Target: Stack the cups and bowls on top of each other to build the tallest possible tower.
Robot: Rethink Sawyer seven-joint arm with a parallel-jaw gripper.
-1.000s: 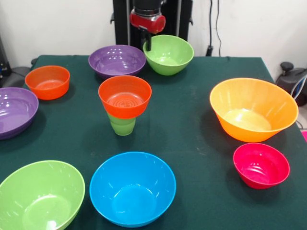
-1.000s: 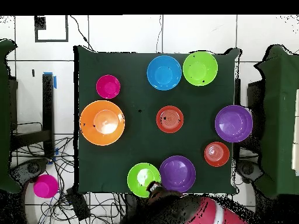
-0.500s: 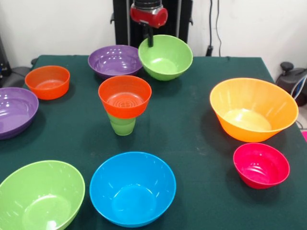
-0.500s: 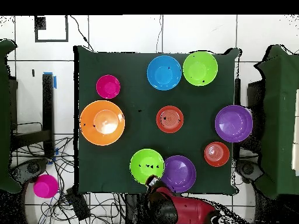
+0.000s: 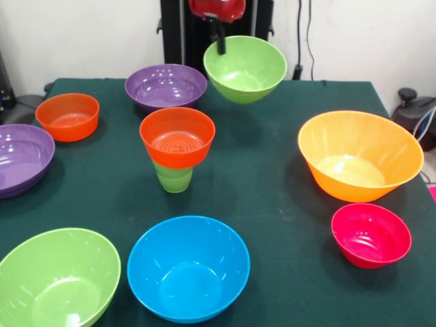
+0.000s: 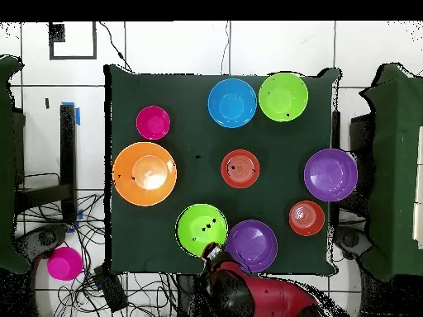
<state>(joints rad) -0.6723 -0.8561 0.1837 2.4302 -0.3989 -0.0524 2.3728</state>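
Note:
My gripper [image 5: 219, 45] is shut on the far-left rim of a lime-green bowl [image 5: 246, 68], holding it tilted in the air above the table's far edge. In the overhead view the gripper [image 6: 213, 250] and that bowl [image 6: 202, 229] sit beside a purple bowl [image 6: 251, 245]. The tower [image 5: 176, 146] stands mid-table: an orange-red bowl [image 5: 177, 135] sits on the light-green cup [image 5: 174, 178]. On the cloth lie a purple bowl [image 5: 165, 85], an orange-red bowl [image 5: 67, 116], a second purple bowl [image 5: 20, 158], a lime-green bowl [image 5: 58, 276], a blue bowl [image 5: 187, 267], a large orange bowl [image 5: 360, 155] and a pink-red bowl [image 5: 371, 234].
The dark green table [image 5: 266, 177] carries all the bowls but the one in my gripper. A pink round object [image 6: 64, 263] lies off the table among cables near the robot's base. Black equipment [image 5: 415, 109] stands beyond the table's right edge.
The gripper has risen with the lime-green bowl, lifting it off the cloth and carrying it a little inward over the table, away from the purple bowl.

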